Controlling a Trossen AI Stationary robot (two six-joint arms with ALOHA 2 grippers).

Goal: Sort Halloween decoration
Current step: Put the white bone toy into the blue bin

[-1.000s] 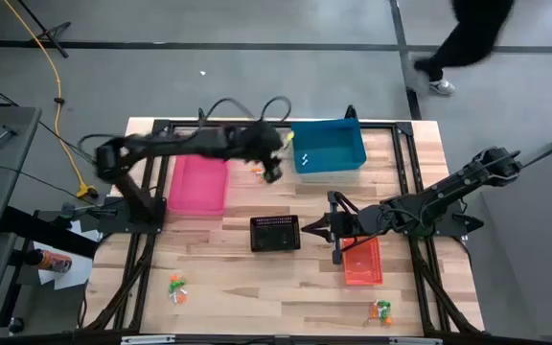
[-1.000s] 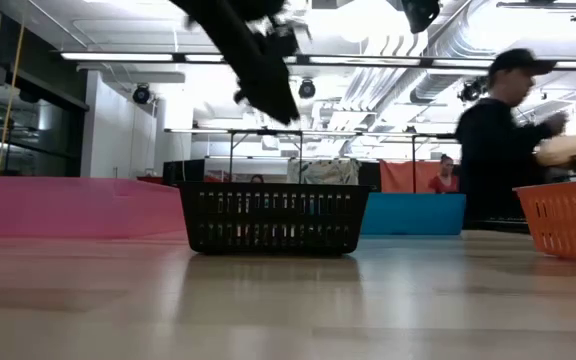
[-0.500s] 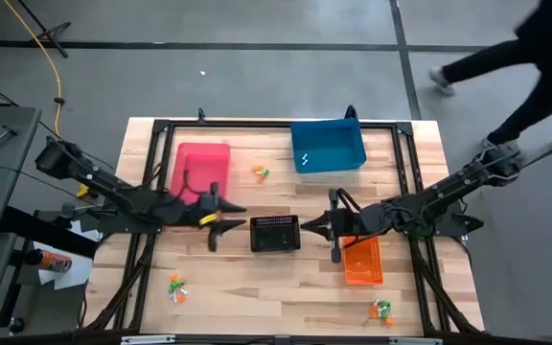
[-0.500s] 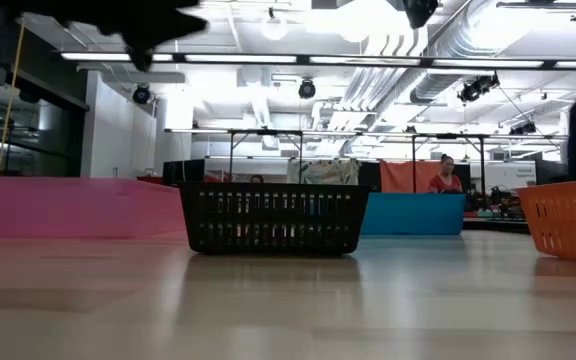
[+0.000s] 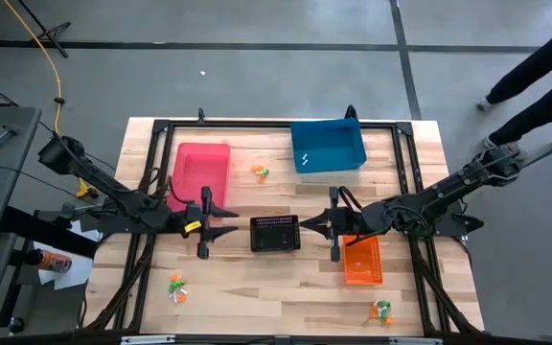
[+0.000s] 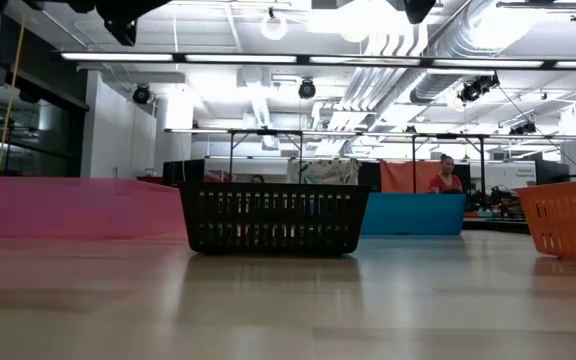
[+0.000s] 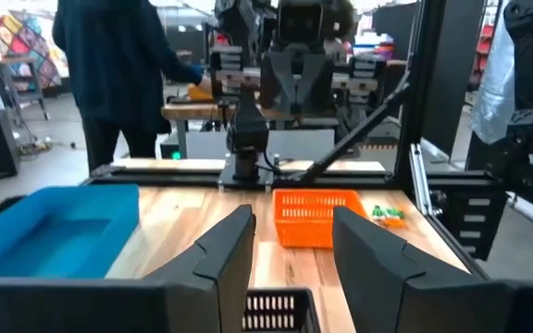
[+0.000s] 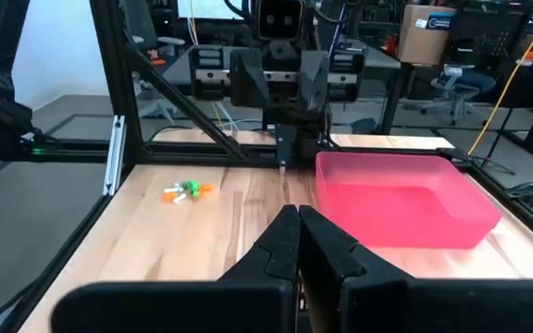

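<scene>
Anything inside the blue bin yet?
The high view shows two tiny white trinkets on the blue bin floor near its left wall. The rest looks bare. In the low view its wall hides the inside.

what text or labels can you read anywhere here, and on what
None can be read.
Cardboard box on a shelf behind the table: carries a blue label, too small to read.
Bins, basket and both arms: no lettering shows.

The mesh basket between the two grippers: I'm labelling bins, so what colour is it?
Black. The basket shows best in the low view.
</scene>
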